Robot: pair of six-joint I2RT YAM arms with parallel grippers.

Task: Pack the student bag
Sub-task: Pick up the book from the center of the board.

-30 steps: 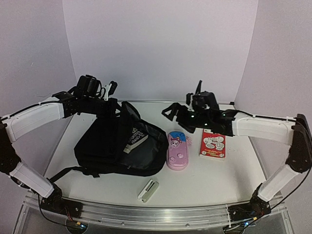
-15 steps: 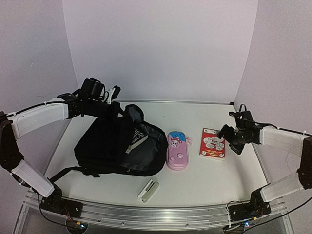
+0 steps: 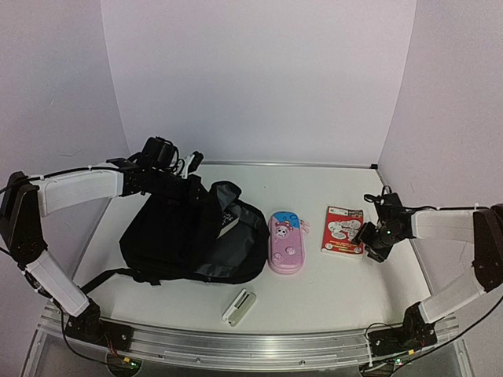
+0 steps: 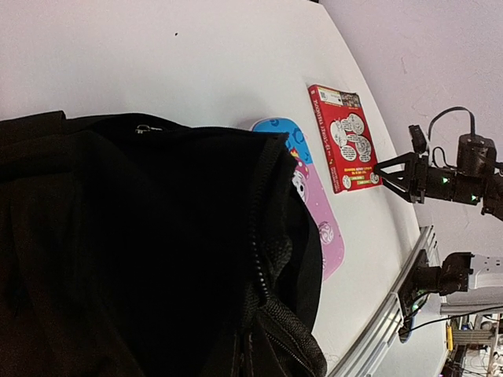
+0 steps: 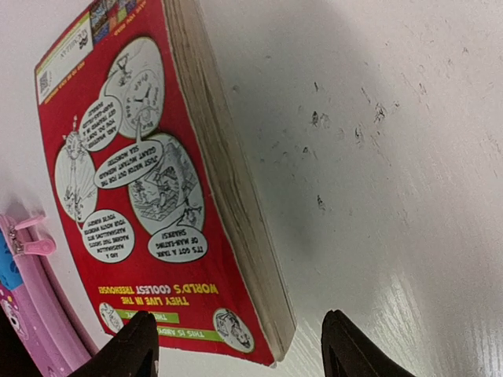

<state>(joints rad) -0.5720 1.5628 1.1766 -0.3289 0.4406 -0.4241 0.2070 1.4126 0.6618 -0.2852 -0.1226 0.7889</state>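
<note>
While the large black soft fabric backpack (image 3: 177, 236) lies flat on the left half of the white desk (image 3: 330, 294), with some grey lining showing at its mouth, the left end effector (image 3: 189, 166) is at the top edge of the backpack. Its fingers are lost against the black cloth, so I cannot tell if they are closed on it or not. The left wrist view is filled at its lower left by black fabric and a zipper. Just beside the backpack on its right lies a pink oblong pencil case with a blue end (image 3: 284, 243). Further right, apart from it, a red paperback book with cartoon pictures (image 5: 134, 181) lies flat. The right end effector (image 5: 240, 353) is low at the near right corner of the book, its two fingers (image 5: 141, 349) wide apart — one over the red cover, the other over bare desk — and it has hold of nothing. A small white and green flat object (image 3: 239, 306) lies near the front edge of the desk.
</note>
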